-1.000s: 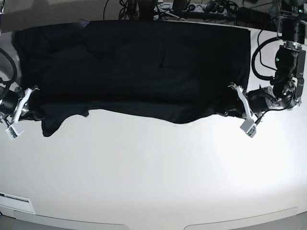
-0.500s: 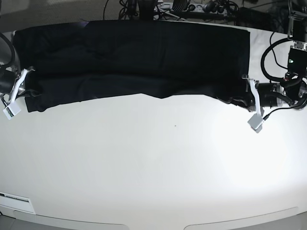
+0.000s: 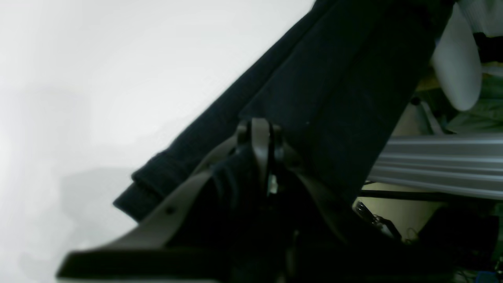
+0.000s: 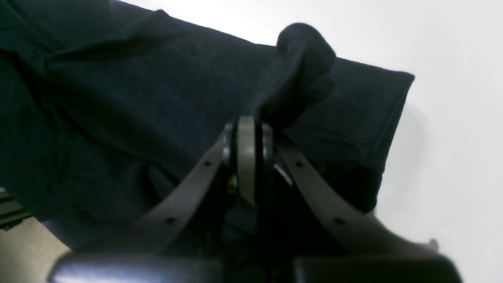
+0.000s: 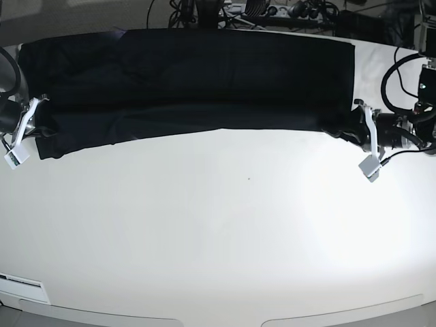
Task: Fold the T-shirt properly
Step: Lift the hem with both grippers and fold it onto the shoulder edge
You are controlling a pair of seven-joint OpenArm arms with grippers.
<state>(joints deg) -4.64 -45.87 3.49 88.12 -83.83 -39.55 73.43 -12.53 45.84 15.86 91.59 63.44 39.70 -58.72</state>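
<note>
The black T-shirt (image 5: 191,75) lies plain side up across the far part of the white table (image 5: 218,231), its near edge pulled into a straight fold line. My left gripper (image 5: 357,129), at the base view's right, is shut on the shirt's right-hand edge; in the left wrist view (image 3: 259,137) its fingers pinch black cloth (image 3: 334,78). My right gripper (image 5: 34,122), at the base view's left, is shut on the shirt's left-hand edge; the right wrist view (image 4: 247,133) shows a bunch of cloth (image 4: 302,59) standing up between the closed fingers. No print shows.
Cables and dark equipment (image 5: 272,10) crowd the far edge behind the table. A metal rail (image 3: 440,165) runs past the table's edge in the left wrist view. A white label (image 5: 24,283) sits at the near left corner.
Both grippers have carried the shirt's near edge away from me and outward. The sagging, wavy front edge is now stretched into a straight line closer to the far side.
</note>
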